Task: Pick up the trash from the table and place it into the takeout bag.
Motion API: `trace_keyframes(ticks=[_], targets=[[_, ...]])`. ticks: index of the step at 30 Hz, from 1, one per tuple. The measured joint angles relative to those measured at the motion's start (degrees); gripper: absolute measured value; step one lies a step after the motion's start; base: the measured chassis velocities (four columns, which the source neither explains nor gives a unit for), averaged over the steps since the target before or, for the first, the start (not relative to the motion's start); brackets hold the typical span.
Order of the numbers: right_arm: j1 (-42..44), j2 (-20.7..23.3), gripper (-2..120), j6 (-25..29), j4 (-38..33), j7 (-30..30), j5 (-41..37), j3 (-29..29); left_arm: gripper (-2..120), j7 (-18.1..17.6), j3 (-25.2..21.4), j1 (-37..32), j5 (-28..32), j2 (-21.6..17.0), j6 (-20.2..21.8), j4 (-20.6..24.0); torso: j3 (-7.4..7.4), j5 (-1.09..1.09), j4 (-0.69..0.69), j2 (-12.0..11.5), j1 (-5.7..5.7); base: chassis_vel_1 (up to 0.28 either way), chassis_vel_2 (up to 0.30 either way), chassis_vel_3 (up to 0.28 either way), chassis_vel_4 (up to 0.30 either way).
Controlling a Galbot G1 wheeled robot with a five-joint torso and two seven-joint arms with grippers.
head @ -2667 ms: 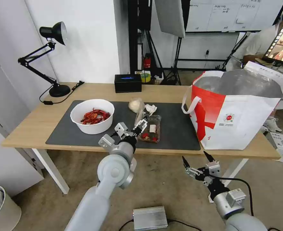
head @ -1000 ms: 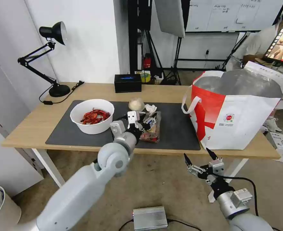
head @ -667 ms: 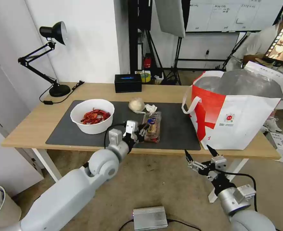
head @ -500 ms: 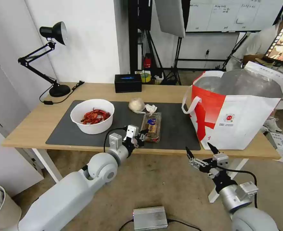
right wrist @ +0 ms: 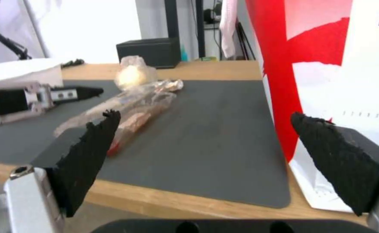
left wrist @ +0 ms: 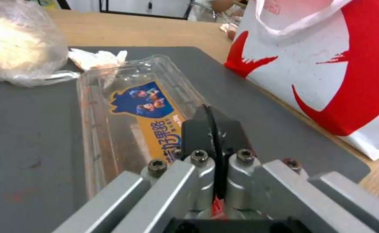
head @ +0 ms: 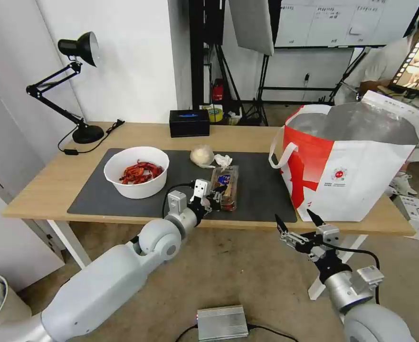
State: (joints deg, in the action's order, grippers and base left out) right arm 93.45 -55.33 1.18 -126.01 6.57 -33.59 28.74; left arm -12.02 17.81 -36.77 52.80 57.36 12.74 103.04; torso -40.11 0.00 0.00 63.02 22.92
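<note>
On the dark mat (head: 261, 190) of the table (head: 48, 185) lie the trash items. They are a white bowl (head: 137, 172) of red scraps, a closed clear box (head: 224, 182) (left wrist: 129, 119) (right wrist: 129, 110), a beige lump (head: 202, 155) (left wrist: 12, 48) and a tissue wad (head: 223, 160) (left wrist: 96, 58). My left gripper (head: 215, 194) (left wrist: 211, 119) is shut, its tips low over the box's near end. The takeout bag (head: 357, 171) (right wrist: 327, 64) stands open at the right. My right gripper (head: 295, 225) (right wrist: 204, 115) hangs open in front of the table's front edge.
A black box (head: 189, 122) with a blue top and a desk lamp (head: 79, 85) stand at the back of the table. On the floor are a silver unit (head: 222, 322) and a bin (head: 0, 308) at the lower left.
The box's lid, held up by my left gripper earlier, is now down. The left gripper dropped low, toward the box's near end. The right gripper drifted slightly.
</note>
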Motion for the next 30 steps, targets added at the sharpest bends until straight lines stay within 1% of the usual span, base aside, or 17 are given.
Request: trace_keyframes(ticks=[4, 5, 8, 12, 14, 15, 19, 22, 25, 26, 28, 30], targets=[[-1.18, 0.35, 100, -0.64, 0.01, 0.0, -4.46, -0.06, 0, 0.13, 0.12, -0.05, 0.08, 0.27, 0.65, -0.03, 0.0, 0.0, 0.0, 0.0, 0.0, 0.0, 0.0, 0.0, 0.0], [-1.18, 0.35, 100, -0.64, 0.01, 0.0, -4.46, -0.06, 0, 0.13, 0.12, -0.05, 0.08, 0.27, 0.65, -0.03, 0.0, 0.0, 0.0, 0.0, 0.0, 0.0, 0.0, 0.0, 0.0], [-2.79, 0.84, 100, -1.36, 0.27, -0.13, -9.04, -0.55, 0, 0.41, 0.33, -0.36, 0.07, 0.55, 0.71, -0.35, 0.0, 0.0, 0.0, 0.0, 0.0, 0.0, 0.0, 0.0, 0.0], [-3.92, 1.15, 100, -1.49, 0.55, -0.42, -11.58, -0.9, 0, 0.47, 0.34, -0.49, 0.03, 0.78, 0.72, -0.71, 0.0, 0.0, 0.0, 0.0, 0.0, 0.0, 0.0, 0.0, 0.0], [-5.75, 1.63, 100, -1.6, 0.93, -0.96, -15.52, -1.41, 0, 0.47, 0.26, -0.66, 0.05, 1.14, 0.73, -1.75, 0.0, 0.0, 0.0, 0.0, 0.0, 0.0, 0.0, 0.0, 0.0], [-5.75, 1.63, 100, -1.6, 0.93, -0.96, -15.52, -1.41, 0, 0.47, 0.26, -0.66, 0.05, 1.14, 0.73, -1.75, 0.0, 0.0, 0.0, 0.0, 0.0, 0.0, 0.0, 0.0, 0.0], [-9.97, 2.68, 100, -1.95, 1.77, -1.49, -22.96, -2.54, 0, 0.38, -0.02, -0.83, 0.36, 1.11, 0.71, -2.52, 0.0, 0.0, 0.01, 0.0, 0.0, 0.0, 0.0, 0.0, 0.0], [-10.99, 2.92, 100, -2.17, 2.1, -1.47, -24.32, -2.89, 0, 0.29, -0.03, -0.91, 0.38, 1.05, 0.71, -2.46, 0.0, 0.0, 0.0, 0.0, 0.0, 0.0, 0.0, 0.0, 0.0], [-13.98, 3.25, 100, -3.03, 2.88, -0.41, -28.64, -4.22, 0, 0.13, -0.05, -1.12, 0.39, 1.02, 0.68, -2.18, 0.0, 0.0, 0.0, 0.0, 0.0, 0.0, 0.0, 0.0, 0.0], [-13.98, 3.25, 100, -3.03, 2.88, -0.41, -28.64, -4.22, 0, 0.13, -0.05, -1.12, 0.39, 1.02, 0.68, -2.18, 0.0, 0.0, 0.0, 0.0, 0.0, 0.0, 0.0, 0.0, 0.0], [-16.24, 3.32, 100, -3.68, 3.64, 0.84, -32.43, -5.46, 0, 0.07, -0.12, -1.25, 0.38, 1.02, 0.6, -2.05, 0.0, 0.0, 0.0, 0.0, 0.0, 0.0, 0.0, 0.0, 0.0], [-17.17, 3.32, 100, -3.89, 4.1, 1.07, -33.93, -5.89, 0, 0.04, -0.16, -1.32, 0.38, 1.02, 0.55, -1.98, 0.0, 0.0, 0.01, 0.0, 0.0, 0.0, 0.0, 0.0, 0.0]])
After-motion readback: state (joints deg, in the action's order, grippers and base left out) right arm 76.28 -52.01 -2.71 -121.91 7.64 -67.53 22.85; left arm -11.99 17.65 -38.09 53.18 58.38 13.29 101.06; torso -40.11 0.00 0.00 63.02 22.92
